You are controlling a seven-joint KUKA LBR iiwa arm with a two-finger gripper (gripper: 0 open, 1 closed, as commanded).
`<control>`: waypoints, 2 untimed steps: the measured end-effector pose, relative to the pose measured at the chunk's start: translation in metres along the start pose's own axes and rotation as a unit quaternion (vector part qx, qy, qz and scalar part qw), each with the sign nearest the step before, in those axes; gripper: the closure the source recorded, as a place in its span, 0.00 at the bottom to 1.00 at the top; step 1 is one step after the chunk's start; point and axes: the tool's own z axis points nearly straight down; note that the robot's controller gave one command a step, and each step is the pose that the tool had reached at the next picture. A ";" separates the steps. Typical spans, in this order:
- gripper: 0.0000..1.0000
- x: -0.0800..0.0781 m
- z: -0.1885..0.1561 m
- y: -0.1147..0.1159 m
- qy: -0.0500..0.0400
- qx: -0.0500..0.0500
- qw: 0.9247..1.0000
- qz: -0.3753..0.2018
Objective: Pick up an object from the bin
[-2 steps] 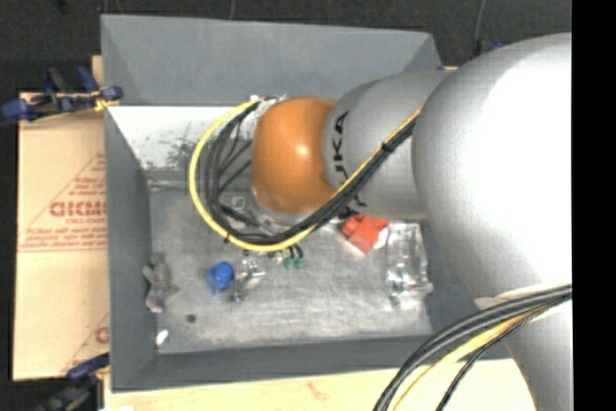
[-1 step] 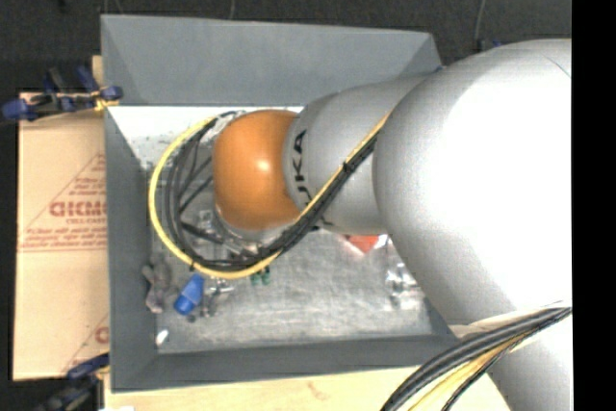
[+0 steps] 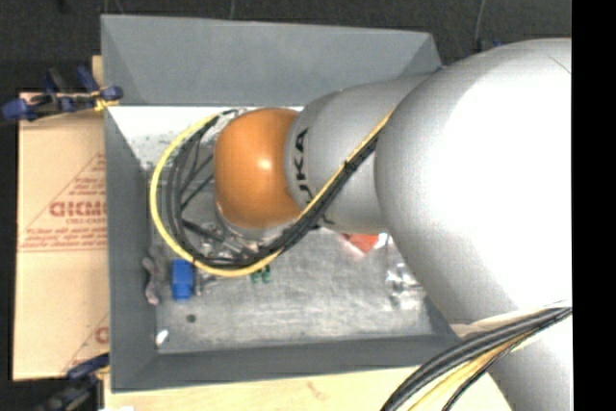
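Presently: arm's orange wrist cover point(image 3: 252, 170) low over the bin point(image 3: 269, 63), left half; jaws hidden beneath, state cannot be told. Nearest items: blue block point(image 3: 181, 279), small green piece point(image 3: 260, 276).

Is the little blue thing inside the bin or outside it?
Inside: the blue block lies on the bin floor, by its left wall.

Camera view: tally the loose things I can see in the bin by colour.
Blue: 1, small block
Grey: 1, lumpy piece beside it
Green: 1, small bit
Orange-red: 1, scrap by the arm
Silvery: 1, crinkled thing
White: 1, fleck
Total: 6 visible; the arm covers much of the bin.
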 end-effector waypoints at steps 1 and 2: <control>0.00 0.003 0.003 0.000 0.005 0.000 1.000 0.000; 0.00 0.028 0.002 0.049 0.004 0.002 0.997 -0.076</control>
